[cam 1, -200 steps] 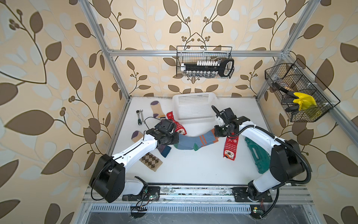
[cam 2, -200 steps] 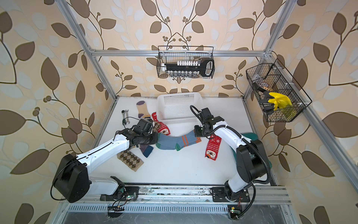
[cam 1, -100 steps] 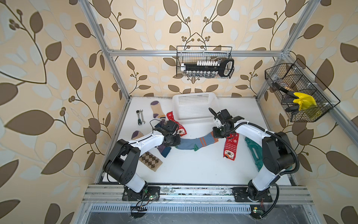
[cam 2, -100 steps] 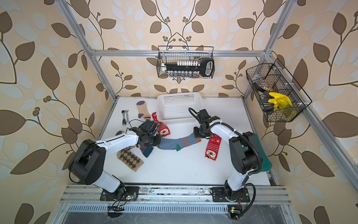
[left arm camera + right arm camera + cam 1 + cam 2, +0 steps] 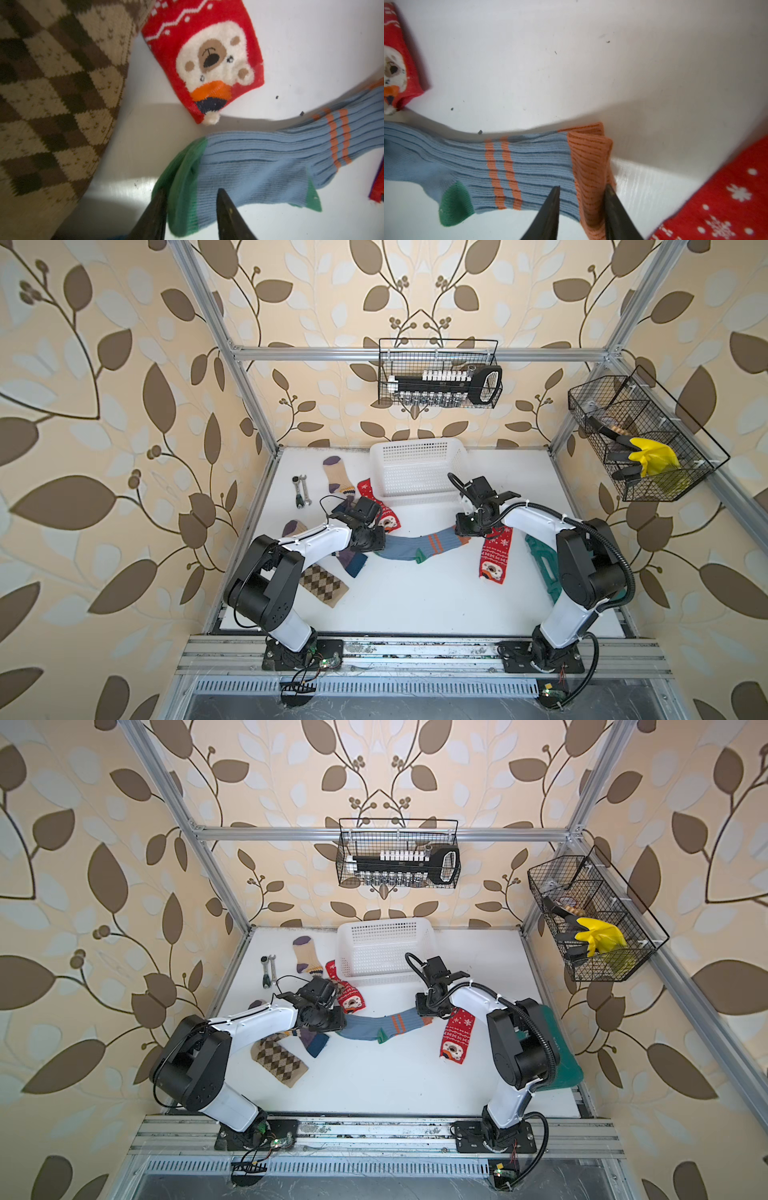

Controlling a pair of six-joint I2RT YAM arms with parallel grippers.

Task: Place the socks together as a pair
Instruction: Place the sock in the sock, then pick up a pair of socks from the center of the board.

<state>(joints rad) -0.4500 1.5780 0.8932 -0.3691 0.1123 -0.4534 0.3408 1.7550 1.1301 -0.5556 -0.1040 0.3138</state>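
Leaf-pattern wallpaper (image 5: pixel 124 406), white tabletop (image 5: pixel 415 605), aluminium frame (image 5: pixel 311 353).

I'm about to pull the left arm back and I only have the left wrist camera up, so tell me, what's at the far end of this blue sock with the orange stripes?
Observer: The right gripper straddles the blue sock at its orange cuff, jaws parted.
Operator: Where is the mate of the red bear sock?
Observer: The red snowflake sock lies flat beside that cuff, on the side of the right arm.
Operator: Any sock farther back?
Observer: A beige purple-toed sock lies between the wrenches and the white basket.
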